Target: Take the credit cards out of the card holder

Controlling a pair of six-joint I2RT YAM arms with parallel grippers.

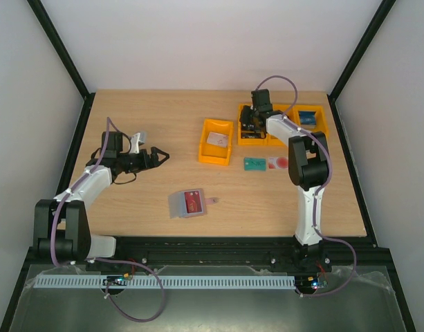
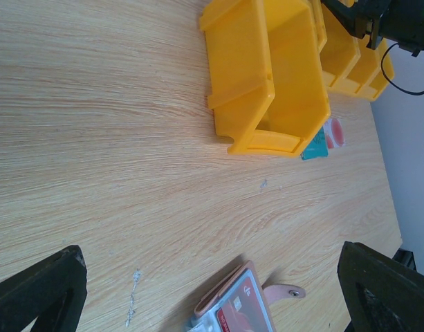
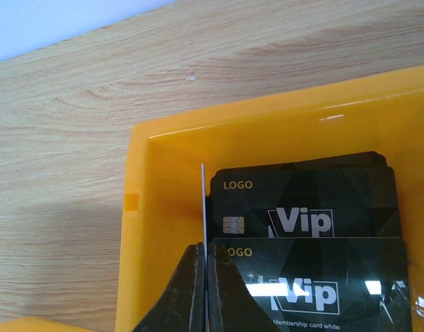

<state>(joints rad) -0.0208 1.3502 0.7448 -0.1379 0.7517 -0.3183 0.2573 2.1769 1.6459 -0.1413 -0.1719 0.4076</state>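
Observation:
The pinkish-brown card holder lies near the table's front middle, its tab unsnapped and pointing right. A red credit card shows in it, with a grey edge on its left side. My left gripper hovers open to the holder's upper left, and the holder lies low between the spread fingers. My right gripper is far back over an orange bin. It is shut on a thin card seen edge-on, face hidden.
Black VIP cards are stacked in the bin under my right gripper. A separate orange bin with a pale card stands mid-table. A teal card and a red-and-white card lie in front of the bin row.

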